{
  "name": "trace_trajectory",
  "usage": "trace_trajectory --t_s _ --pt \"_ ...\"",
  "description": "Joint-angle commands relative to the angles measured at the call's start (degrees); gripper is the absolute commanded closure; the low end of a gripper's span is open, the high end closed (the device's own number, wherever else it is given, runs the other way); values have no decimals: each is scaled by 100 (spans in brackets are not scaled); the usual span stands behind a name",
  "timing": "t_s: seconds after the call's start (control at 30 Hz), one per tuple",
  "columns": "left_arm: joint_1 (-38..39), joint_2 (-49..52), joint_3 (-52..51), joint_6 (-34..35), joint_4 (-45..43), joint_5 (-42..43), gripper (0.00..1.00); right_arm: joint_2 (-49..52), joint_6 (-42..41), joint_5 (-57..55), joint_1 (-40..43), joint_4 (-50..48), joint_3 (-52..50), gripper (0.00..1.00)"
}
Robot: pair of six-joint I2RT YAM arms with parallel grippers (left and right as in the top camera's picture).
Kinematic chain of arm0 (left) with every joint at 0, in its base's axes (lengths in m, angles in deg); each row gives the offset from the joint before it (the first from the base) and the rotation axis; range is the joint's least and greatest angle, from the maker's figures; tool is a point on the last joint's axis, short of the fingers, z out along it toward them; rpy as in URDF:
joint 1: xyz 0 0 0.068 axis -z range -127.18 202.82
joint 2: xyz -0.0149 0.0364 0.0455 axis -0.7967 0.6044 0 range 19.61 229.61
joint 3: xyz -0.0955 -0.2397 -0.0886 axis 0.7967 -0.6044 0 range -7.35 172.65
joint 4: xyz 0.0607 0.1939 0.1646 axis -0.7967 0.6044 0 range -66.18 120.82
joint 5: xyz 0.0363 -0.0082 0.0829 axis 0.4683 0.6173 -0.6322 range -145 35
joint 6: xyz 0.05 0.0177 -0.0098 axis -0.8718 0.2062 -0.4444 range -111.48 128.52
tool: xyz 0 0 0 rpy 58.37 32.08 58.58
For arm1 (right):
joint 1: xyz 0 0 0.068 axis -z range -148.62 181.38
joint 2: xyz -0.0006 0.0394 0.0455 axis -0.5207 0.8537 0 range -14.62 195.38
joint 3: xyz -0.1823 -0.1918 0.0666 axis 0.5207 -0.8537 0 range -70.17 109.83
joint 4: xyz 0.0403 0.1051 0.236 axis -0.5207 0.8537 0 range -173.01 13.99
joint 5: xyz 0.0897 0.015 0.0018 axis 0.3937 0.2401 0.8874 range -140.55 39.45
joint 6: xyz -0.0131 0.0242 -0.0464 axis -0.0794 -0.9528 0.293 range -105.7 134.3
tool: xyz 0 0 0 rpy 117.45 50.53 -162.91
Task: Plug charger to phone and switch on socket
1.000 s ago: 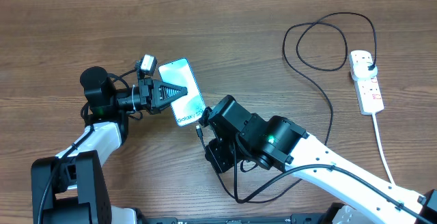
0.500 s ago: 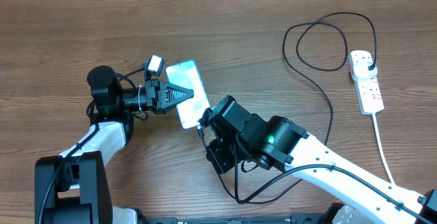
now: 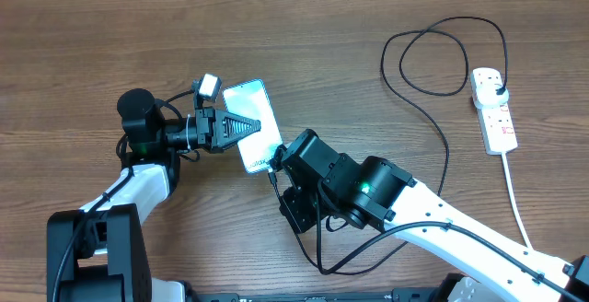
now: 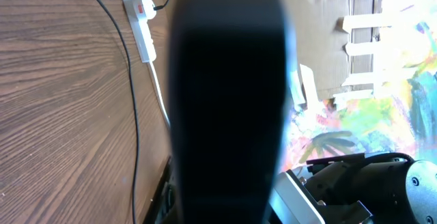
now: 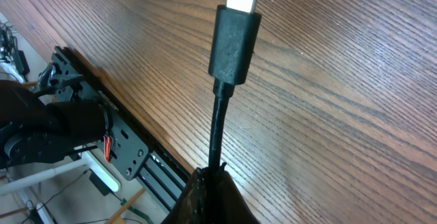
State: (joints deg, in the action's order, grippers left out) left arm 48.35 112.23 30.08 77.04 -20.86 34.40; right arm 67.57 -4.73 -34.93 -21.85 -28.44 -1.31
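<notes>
Overhead and wrist views. The left arm is reaching in well above the wooden table (image 3: 368,26), its forearm lying nearly level, so that the left gripper (image 3: 250,125) is pointing across the phone (image 3: 247,98). Its black wedge-shaped fingers are clamping tight on the phone, a slim rounded rectangle with a pale blue glowing screen and a dark frame. In the left wrist view I am seeing the phone only as a smooth dark blur filling the middle.

The right arm is bending sharply just beside the phone's lower edge, a green lamp glowing on its bulky black housing. The right gripper (image 3: 275,161) is pinching, fully closed, on the thin black lead of the charger (image 5: 234,39), a little behind the connector. That connector is showing as a matt black moulded block with a short bright metal tip. The tip is pointing at the phone's dark lower edge from close by; I cannot tell whether they are touching.

The rest of the lead is trailing away from the phone in loose loops to a white plug sitting in the socket (image 3: 494,113). The socket, a glossy white strip with red markings and a thick white cord, is lying well apart from the phone. The tabletop is showing brown, streaked wood grain.
</notes>
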Motion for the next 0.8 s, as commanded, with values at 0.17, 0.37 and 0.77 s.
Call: trace_trajectory --t_s 0.17,0.37,0.77 --pt "0 -4 90 -190 -50 111 96 -9 114 -33 31 -22 -26 96" --pt "0 -4 90 -46 -50 111 96 -9 114 -35 31 -46 -26 96" --pt "2 -4 90 -11 -28 111 96 -9 138 -57 31 -48 -26 96"
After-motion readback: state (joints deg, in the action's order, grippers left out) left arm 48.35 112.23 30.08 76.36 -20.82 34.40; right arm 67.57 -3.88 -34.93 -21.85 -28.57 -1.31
